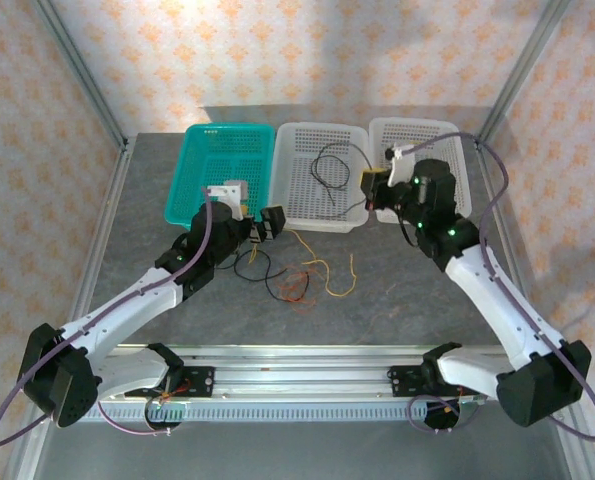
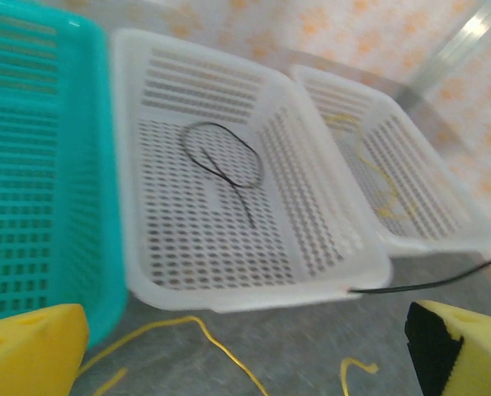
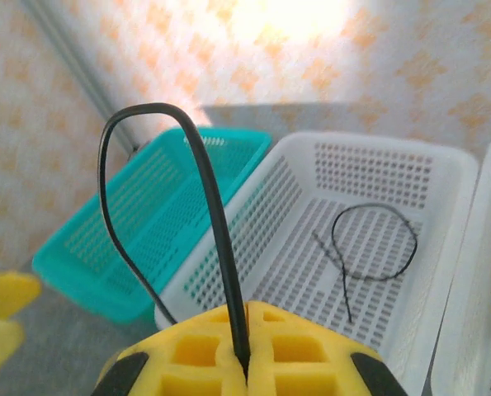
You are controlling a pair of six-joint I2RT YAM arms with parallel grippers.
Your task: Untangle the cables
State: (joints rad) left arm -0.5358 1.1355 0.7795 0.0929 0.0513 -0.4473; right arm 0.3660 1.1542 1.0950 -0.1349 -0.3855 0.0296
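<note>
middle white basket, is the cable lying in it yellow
No, the cable lying in the middle white basket is black, a single thin loop.

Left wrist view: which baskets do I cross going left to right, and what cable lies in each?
Teal basket → middle white basket with a looped black cable inside → right white basket with a yellow cable inside.

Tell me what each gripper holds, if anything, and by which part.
The right gripper pinches a black cable at the foot of its raised loop. The left gripper is open, holding nothing.
</note>
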